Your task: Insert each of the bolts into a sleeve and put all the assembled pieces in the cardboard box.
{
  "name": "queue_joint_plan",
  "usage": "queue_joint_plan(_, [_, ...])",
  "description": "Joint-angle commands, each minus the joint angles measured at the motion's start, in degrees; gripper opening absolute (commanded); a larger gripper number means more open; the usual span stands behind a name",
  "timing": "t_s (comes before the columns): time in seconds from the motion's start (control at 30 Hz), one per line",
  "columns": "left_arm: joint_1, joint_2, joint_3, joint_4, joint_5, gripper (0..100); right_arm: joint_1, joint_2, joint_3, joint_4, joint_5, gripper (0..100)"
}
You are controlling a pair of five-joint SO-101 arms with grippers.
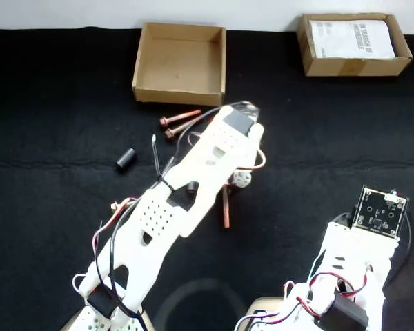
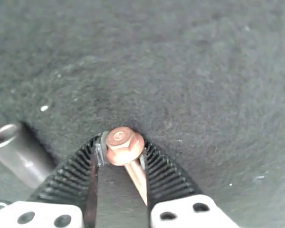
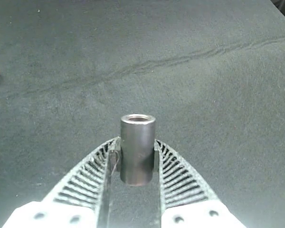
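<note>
Bolts point(image 1: 182, 116) in a loose pair rest side by side near the front wall of the box point(image 1: 179, 93). The box stands open at the far edge of the desk point(image 1: 55, 103), left of its middle. A third bolt point(image 2: 119, 141) is pinched in the left gripper point(image 2: 121, 145). The jaws are clenched just behind its hex head and the shank runs back between the fingers point(image 2: 80, 166). From above, this bolt point(image 1: 225, 210) sits near the desk's middle, beside the left arm point(image 1: 193, 179). A loose sleeve point(image 1: 126, 159) lies on its side toward the left edge, well apart from the box. A second sleeve point(image 2: 14, 149) lies on the desk just beside the left gripper. The right gripper point(image 3: 137, 145) grasps a sleeve point(image 3: 137, 147), its jaws closed on the barrel and the open bore pointing away from the wrist. The right arm point(image 1: 359, 262) is at the near right corner. A second box point(image 1: 345, 67) holding a paper point(image 1: 352, 38) stands at the far right corner.
</note>
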Motion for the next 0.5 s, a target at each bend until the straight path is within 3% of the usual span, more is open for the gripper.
queue_joint_plan(0.0, [0.22,-0.4,-2.59,0.7,-1.32,8,0.22,-0.31,-0.13,-1.1,0.18,0.6])
queue_joint_plan(0.2, [-0.04,-0.4,-2.42,0.7,-1.32,24,0.22,-0.31,-0.4,-1.1,0.18,0.6])
queue_joint_plan(0.47, [0.4,-3.21,5.14,0.79,-0.97,14,0.22,-0.31,0.04,-1.54,0.18,0.6])
